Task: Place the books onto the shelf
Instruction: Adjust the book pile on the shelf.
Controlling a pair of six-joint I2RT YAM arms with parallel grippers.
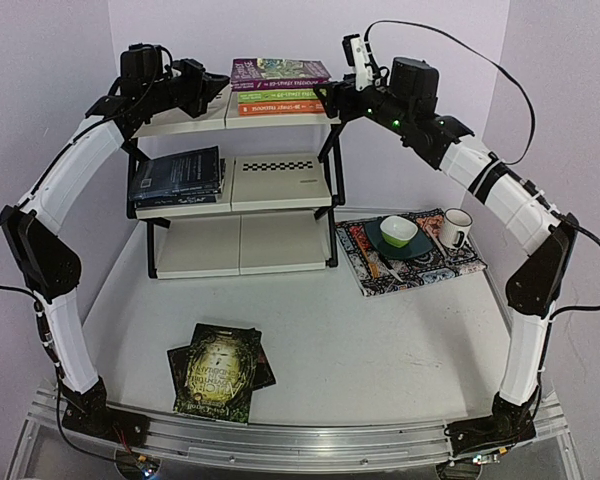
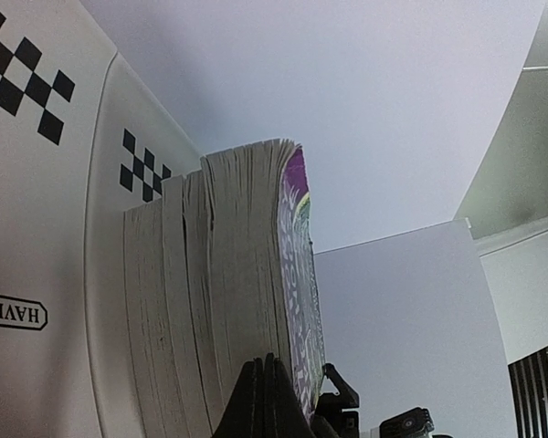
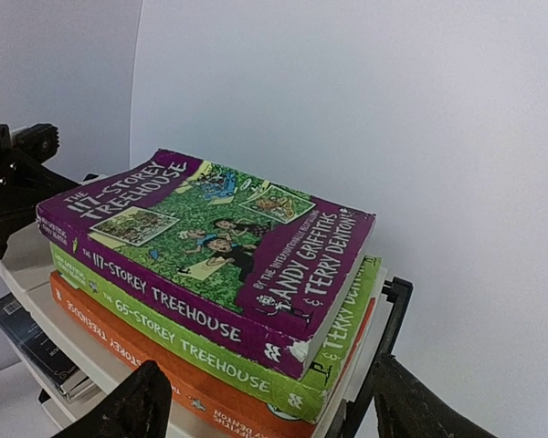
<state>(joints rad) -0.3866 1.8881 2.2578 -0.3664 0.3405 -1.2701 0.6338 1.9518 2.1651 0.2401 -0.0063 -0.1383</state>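
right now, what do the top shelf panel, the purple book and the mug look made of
The top shelf panel looks like cream moulded plastic, smooth with rounded edges. The purple book is a paperback: thin card cover worn pale at one corner, paper page edges. The mug seems glazed ceramic, white, but small in view.

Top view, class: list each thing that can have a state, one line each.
Left gripper, shut.
Right gripper, open, holding nothing.
Top-shelf books, stacked flat, three high.
Middle-shelf books, lying flat.
Table books, lying flat, not yet shelved.
Bowl, upright.
Mug, upright.
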